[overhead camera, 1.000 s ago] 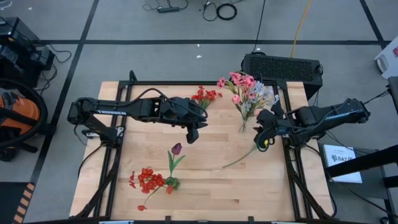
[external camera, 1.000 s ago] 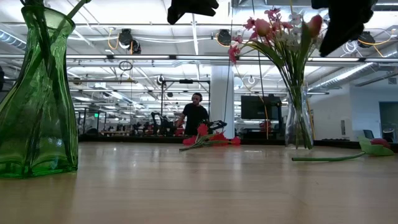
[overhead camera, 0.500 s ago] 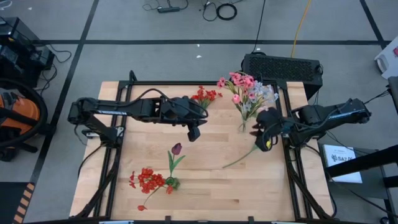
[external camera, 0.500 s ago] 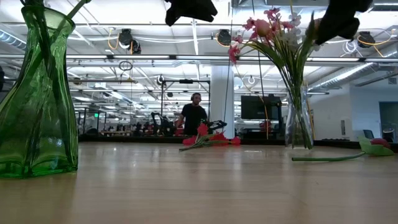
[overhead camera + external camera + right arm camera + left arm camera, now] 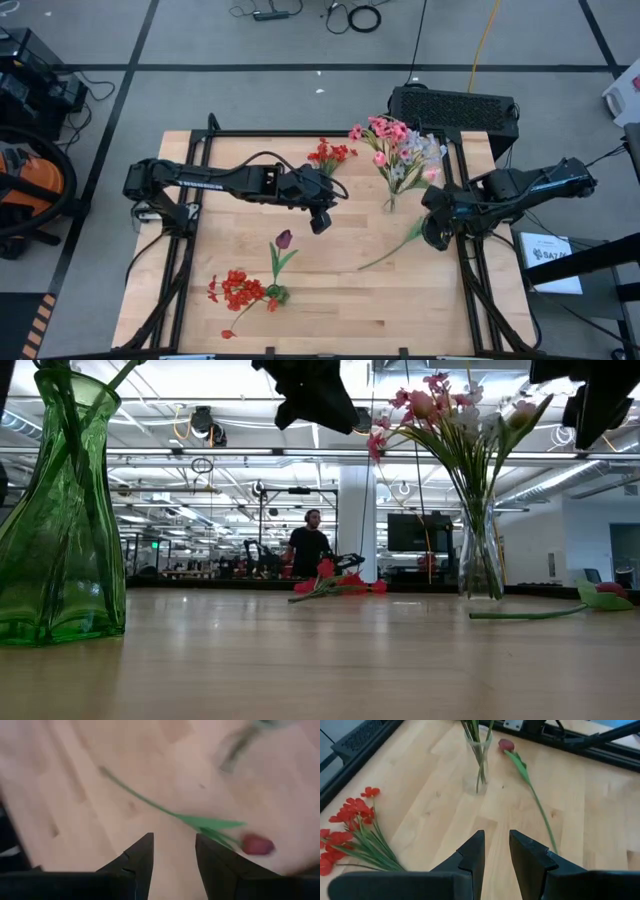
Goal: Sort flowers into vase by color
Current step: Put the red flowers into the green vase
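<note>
Lying flat on the table (image 5: 330, 300) near its right edge, the pink tulip (image 5: 257, 844) stretches its thin green stalk toward the table's middle, with its bud end just beside the clear vase (image 5: 480, 560) that already holds pink and pale stems. The right gripper (image 5: 433, 232) hangs over that bud end, fingers (image 5: 137, 860) apart and empty. Picking it up cleanly likely means coming down on the stalk below the leaves, not the soft bud, with the fingers straddling the stalk crosswise, then closing gently so the thin stem does not roll away. The left gripper (image 5: 320, 222) hovers above the table's middle, jaws narrowly apart and holding nothing, between a dark maroon tulip (image 5: 283, 240) and a red spray (image 5: 330, 154). More red blossoms (image 5: 240, 291) stand at the near left, in a green vase (image 5: 60, 520).
</note>
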### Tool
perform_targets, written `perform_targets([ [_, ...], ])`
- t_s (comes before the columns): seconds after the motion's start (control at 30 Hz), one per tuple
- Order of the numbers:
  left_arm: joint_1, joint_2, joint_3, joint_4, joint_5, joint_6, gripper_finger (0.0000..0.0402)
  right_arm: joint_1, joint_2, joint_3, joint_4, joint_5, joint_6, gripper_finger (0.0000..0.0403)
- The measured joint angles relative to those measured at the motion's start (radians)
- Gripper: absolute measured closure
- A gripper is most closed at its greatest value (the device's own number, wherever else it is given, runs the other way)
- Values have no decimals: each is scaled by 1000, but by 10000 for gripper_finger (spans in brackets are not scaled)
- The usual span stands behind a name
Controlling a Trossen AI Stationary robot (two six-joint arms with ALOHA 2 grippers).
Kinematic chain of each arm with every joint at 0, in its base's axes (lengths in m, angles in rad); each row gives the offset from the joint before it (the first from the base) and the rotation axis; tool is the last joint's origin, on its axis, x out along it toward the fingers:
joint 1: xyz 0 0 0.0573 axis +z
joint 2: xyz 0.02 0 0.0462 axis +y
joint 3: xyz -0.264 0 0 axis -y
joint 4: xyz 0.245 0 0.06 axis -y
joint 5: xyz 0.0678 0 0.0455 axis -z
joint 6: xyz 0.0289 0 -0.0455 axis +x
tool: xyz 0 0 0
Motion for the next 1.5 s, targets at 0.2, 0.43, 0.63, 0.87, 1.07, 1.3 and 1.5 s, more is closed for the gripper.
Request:
perform_targets([
  [0.2,0,20,0,1,6,0,304,10,-25,0,80,-19,-51,266],
  [0.43,0,22,0,-4,7,0,304,20,-63,0,254,-118,-78,266],
  [0.63,1,22,0,-17,-9,0,304,43,-83,0,171,-181,78,266],
  [0.87,12,22,0,-31,-131,-53,304,63,-66,0,-44,-171,281,266],
  [1.07,81,30,0,-99,-145,-248,304,79,-65,0,-66,-174,325,266],
  [1.3,160,90,1,-153,-89,-396,304,84,-64,0,-67,-127,333,266],
  [1.5,173,176,1,-56,-87,-392,304,84,-63,0,-59,-91,316,266],
])
